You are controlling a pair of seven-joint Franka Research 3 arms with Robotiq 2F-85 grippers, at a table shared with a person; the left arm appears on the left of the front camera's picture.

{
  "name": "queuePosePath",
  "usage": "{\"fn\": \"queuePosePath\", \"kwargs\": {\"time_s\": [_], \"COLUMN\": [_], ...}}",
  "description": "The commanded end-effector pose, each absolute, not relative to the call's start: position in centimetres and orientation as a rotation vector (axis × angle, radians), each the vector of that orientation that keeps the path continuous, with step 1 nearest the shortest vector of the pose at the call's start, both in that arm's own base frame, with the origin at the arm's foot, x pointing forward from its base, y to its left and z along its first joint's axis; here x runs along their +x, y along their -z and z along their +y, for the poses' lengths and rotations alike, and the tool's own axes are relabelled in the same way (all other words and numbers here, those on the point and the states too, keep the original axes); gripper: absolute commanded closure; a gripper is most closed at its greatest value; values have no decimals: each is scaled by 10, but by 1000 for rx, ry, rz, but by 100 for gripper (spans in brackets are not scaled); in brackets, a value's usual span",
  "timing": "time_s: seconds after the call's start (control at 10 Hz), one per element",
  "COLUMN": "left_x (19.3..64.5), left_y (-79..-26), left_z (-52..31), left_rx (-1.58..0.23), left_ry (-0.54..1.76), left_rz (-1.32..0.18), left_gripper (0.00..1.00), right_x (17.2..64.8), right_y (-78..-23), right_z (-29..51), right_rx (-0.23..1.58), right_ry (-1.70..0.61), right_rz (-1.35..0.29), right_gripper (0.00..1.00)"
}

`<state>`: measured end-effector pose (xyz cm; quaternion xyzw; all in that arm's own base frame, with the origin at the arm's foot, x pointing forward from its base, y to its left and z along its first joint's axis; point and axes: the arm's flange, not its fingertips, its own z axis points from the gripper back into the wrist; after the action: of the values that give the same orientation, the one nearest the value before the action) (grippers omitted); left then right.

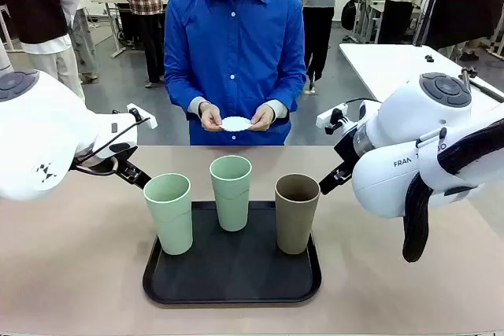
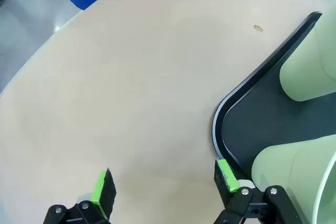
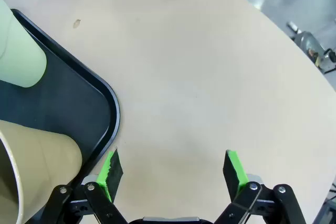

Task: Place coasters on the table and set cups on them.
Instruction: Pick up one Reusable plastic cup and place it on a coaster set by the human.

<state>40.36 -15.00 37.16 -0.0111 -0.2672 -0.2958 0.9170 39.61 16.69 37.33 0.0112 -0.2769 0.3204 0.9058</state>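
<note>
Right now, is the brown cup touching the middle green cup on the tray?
Apart. The front view shows a clear gap between the brown cup and the middle green cup, with bare black tray between their bases.

1. The left arm (image 1: 47,135), at the left edge of the front view, was glossy white, with a grey round cap, a black dot logo and a thin black cable.
2. The right arm (image 1: 409,155), right edge, had the same white shell, a grey buttoned cap, black lettering and a fat black hose.
3. The left gripper (image 2: 165,179) and right gripper (image 3: 173,169) were black linkages with silver screws and bright green pads (image 2: 227,176).
4. The person (image 1: 235,53), top centre, wore a blue button-up shirt with pale cuffs.
</note>
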Motion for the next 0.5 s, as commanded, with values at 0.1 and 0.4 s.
{"fn": "queuePosePath", "kwargs": {"time_s": [0.1,0.4], "left_x": [404,404], "left_y": [-372,-372], "left_z": [-150,-150], "left_rx": [-23,-23], "left_ry": [609,609], "left_rz": [-550,-550], "left_gripper": [0,0], "right_x": [396,396], "right_y": [-373,-373], "right_z": [167,167], "right_rx": [23,23], "right_ry": [-662,-662], "right_rz": [-572,-572], "right_gripper": [0,0]}}
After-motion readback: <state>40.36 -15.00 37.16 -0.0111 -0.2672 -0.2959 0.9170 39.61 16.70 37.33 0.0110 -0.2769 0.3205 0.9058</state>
